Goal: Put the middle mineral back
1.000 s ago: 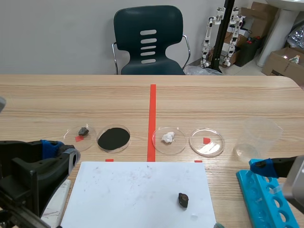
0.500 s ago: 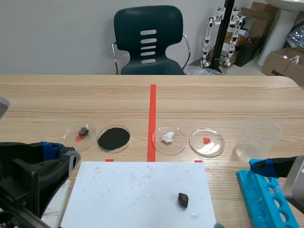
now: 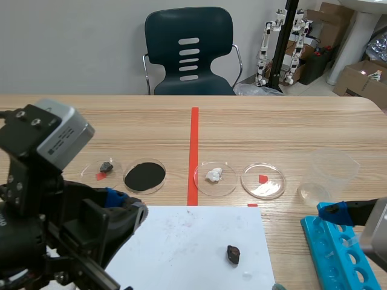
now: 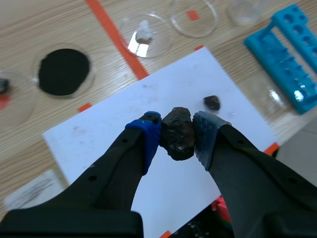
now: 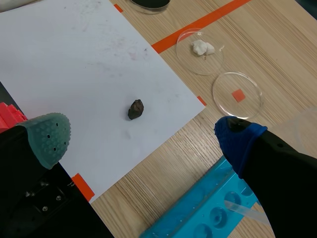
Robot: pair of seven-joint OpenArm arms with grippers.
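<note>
In the left gripper point(image 4: 176, 135), the mineral point(image 4: 177, 132) lies along the fingers point(image 4: 118, 163).

Four dishes point(image 3: 273, 185), four minerals point(image 4: 177, 133)

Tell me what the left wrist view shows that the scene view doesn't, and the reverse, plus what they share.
Left wrist view only: the left gripper shut on a dark mineral, over the white sheet. In the scene view the arm's own body hides that grip.
Scene view only: the chair beyond the table.
Both: the white sheet, the small dark stone lying on it, the black-filled dish, the dish with the white lump, the empty dish and the blue rack.
</note>
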